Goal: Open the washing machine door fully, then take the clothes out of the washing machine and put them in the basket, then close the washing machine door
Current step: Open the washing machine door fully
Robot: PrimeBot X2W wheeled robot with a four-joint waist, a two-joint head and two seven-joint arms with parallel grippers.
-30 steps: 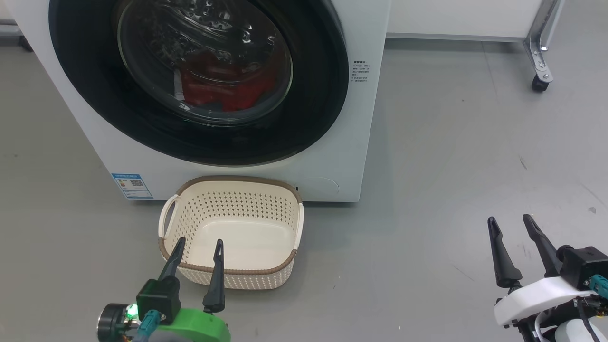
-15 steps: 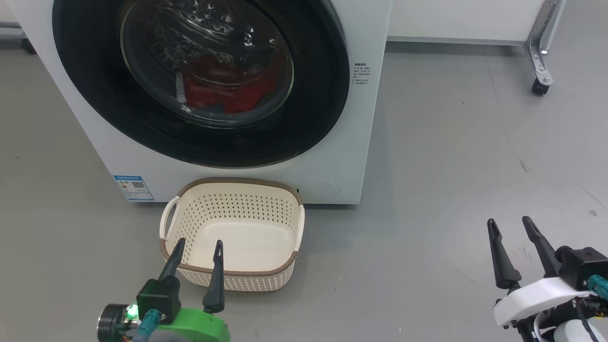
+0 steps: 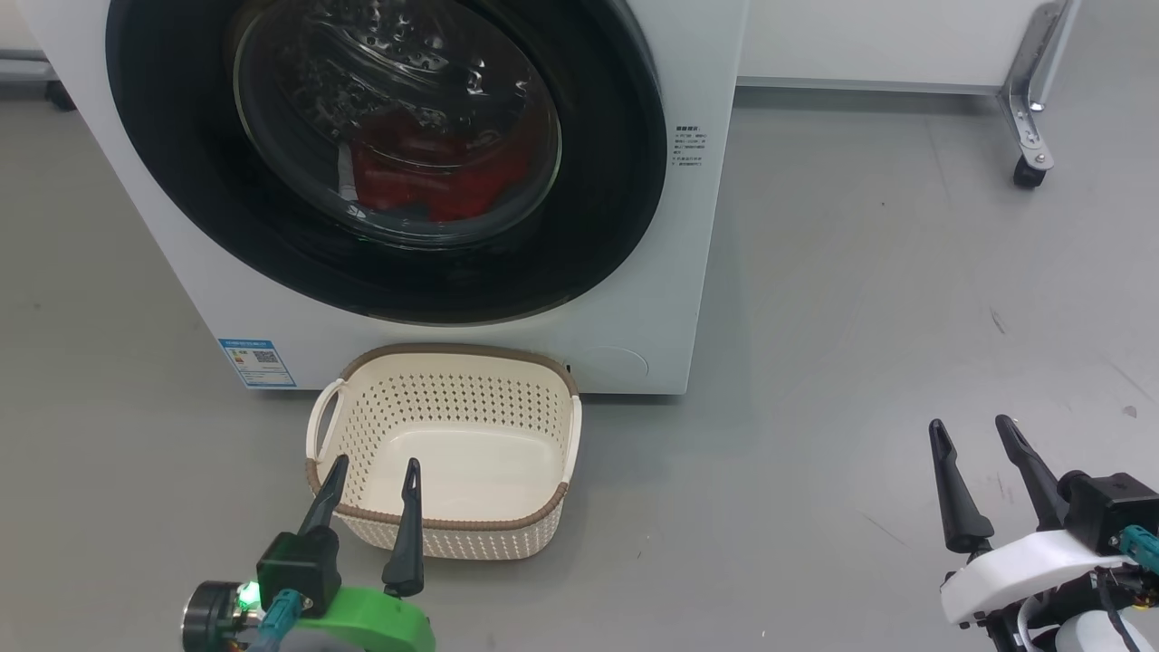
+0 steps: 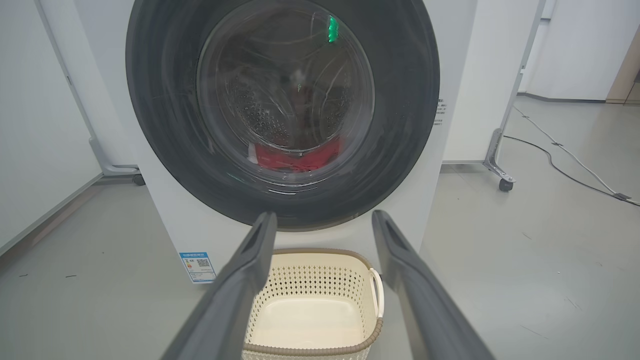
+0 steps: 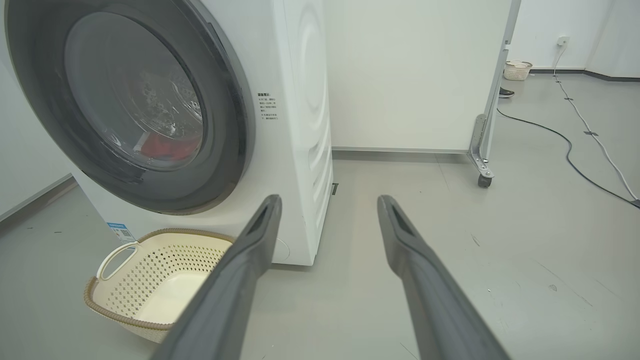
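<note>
The white washing machine (image 3: pixel 688 272) stands ahead with its round black door (image 3: pixel 598 235) closed. Through the glass I see the red clothes (image 3: pixel 435 177) low in the drum; they also show as red clothes (image 4: pixel 300 157) in the left wrist view. The cream basket (image 3: pixel 543 398) sits on the floor against the machine's front, with nothing in it. My left gripper (image 3: pixel 373 466) hangs open just above the basket's near rim. Far to the right, over bare floor, my right gripper (image 3: pixel 969 424) is open too. The basket (image 5: pixel 150 280) lies left of the right fingers.
Grey floor spreads right of the machine. A white panel on a castor leg (image 3: pixel 1028 149) stands at the back right. A black cable (image 5: pixel 575 150) runs along the floor further right, and a small basket (image 5: pixel 517 70) sits far off by the wall.
The head camera has drifted a little, so the machine and basket sit slightly lower and to the right. Both grippers stay open in about the same places.
</note>
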